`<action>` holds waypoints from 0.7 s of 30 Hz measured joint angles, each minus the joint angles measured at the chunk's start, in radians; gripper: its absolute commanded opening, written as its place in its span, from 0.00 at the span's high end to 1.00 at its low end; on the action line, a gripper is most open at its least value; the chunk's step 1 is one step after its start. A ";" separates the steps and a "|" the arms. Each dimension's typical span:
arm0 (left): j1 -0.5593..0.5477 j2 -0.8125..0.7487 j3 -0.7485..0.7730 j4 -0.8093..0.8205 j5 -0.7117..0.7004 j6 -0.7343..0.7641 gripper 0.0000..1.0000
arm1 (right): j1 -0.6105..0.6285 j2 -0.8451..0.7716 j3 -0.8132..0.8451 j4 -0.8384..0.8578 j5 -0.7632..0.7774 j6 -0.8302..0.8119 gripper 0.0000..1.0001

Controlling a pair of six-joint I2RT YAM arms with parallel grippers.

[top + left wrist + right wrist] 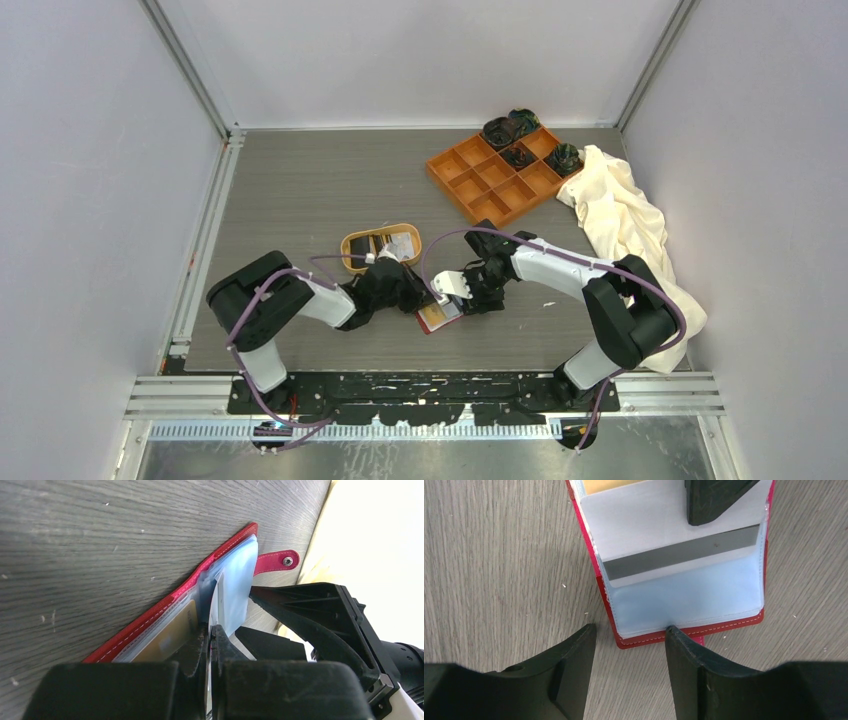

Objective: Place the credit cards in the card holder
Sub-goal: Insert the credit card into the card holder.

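Observation:
The red card holder (438, 318) lies open on the table between both arms, its blue sleeves (684, 600) facing up. A white credit card (639, 525) with a grey stripe sits partly inside one sleeve. My left gripper (210, 630) is shut on that card's edge (216, 600), and one of its fingertips (714, 500) shows in the right wrist view. A tan-gold card (170, 637) rests in the neighbouring sleeve. My right gripper (630, 630) is open at the holder's near edge. Its right fingertip (674, 632) touches the red rim and a corner of the holder lies between its fingers.
An oval tan dish (381, 246) with more cards stands just behind the left gripper. An orange compartment tray (497, 175) with dark objects sits at the back right. A cream cloth (625, 220) lies along the right side.

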 measured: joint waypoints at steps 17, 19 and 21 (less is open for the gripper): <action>0.022 0.070 0.041 0.048 0.066 0.042 0.84 | 0.006 -0.054 0.015 -0.014 -0.016 0.088 0.34; 0.024 0.077 0.042 0.058 0.074 0.045 0.83 | 0.007 -0.096 0.015 -0.019 -0.047 0.100 0.37; 0.024 0.084 0.046 0.066 0.081 0.047 0.82 | 0.007 -0.128 0.015 -0.021 -0.089 0.108 0.47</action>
